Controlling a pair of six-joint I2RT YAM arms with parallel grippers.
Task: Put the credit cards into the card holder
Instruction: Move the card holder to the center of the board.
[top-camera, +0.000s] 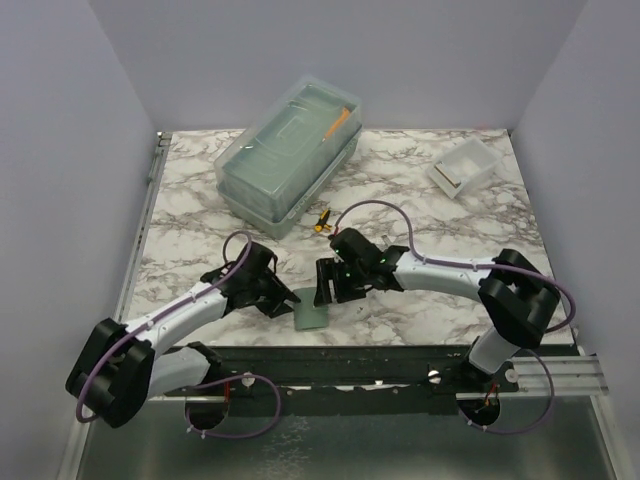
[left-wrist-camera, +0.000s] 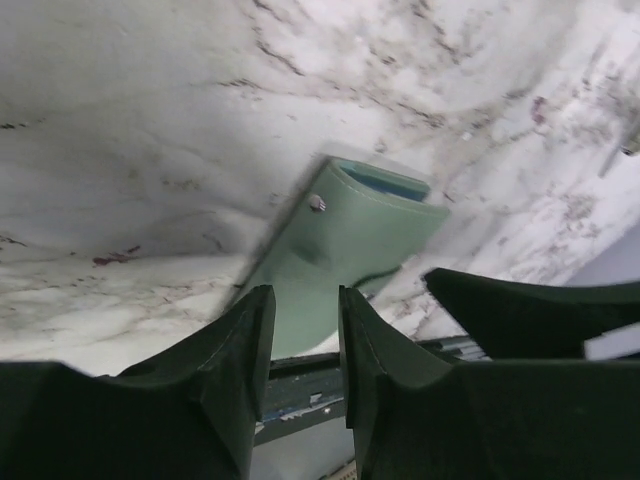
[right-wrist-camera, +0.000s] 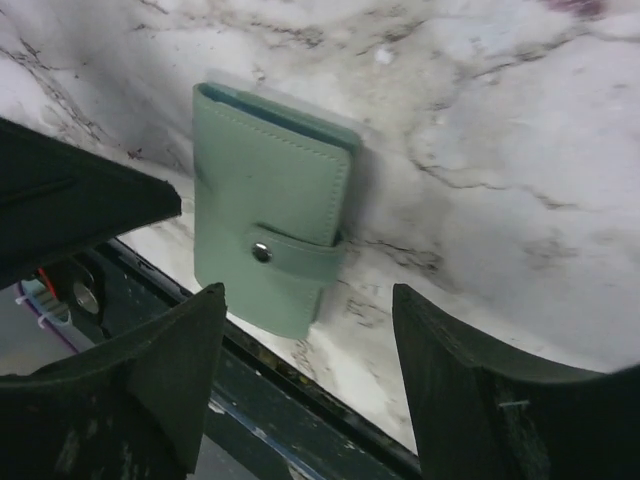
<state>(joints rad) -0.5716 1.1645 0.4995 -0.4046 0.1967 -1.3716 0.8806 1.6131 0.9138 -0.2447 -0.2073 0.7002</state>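
The card holder (top-camera: 312, 316) lies closed on the marble table at its near edge, a grey-green wallet with its snap strap fastened. It also shows in the left wrist view (left-wrist-camera: 350, 240) and the right wrist view (right-wrist-camera: 270, 215). My left gripper (top-camera: 285, 297) sits just left of it, its jaws a narrow gap apart (left-wrist-camera: 305, 295) and empty. My right gripper (top-camera: 328, 290) hovers over its right side, wide open (right-wrist-camera: 308, 292) and empty. No credit card shows clearly in any view.
A large translucent lidded box (top-camera: 290, 155) stands at the back left with an orange stick on its lid. A small yellow-handled tool (top-camera: 322, 222) lies in front of it. A white tray (top-camera: 462, 168) sits at the back right. The dark table rail (right-wrist-camera: 300, 400) runs just below the wallet.
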